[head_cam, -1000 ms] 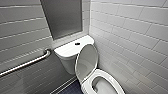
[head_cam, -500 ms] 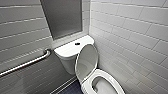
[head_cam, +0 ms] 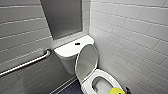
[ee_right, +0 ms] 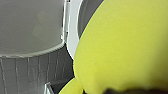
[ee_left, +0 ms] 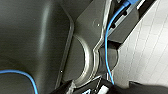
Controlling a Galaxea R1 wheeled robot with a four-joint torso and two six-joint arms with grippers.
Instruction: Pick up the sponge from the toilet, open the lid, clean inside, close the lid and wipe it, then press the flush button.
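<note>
The white toilet stands in the corner with its lid raised and leaning towards the tank. The bowl and ring seat are uncovered. The small dark flush button sits in the middle of the tank top. The yellow sponge hangs over the front rim of the bowl at the lower edge of the head view. My right gripper, a dark shape beside it, is shut on it. The sponge looms large in the right wrist view, in front of white toilet ceramic.
A steel grab bar runs along the tiled wall left of the toilet. A tiled wall stands close on the right. A grey panel is above the tank. Dark floor lies left of the bowl.
</note>
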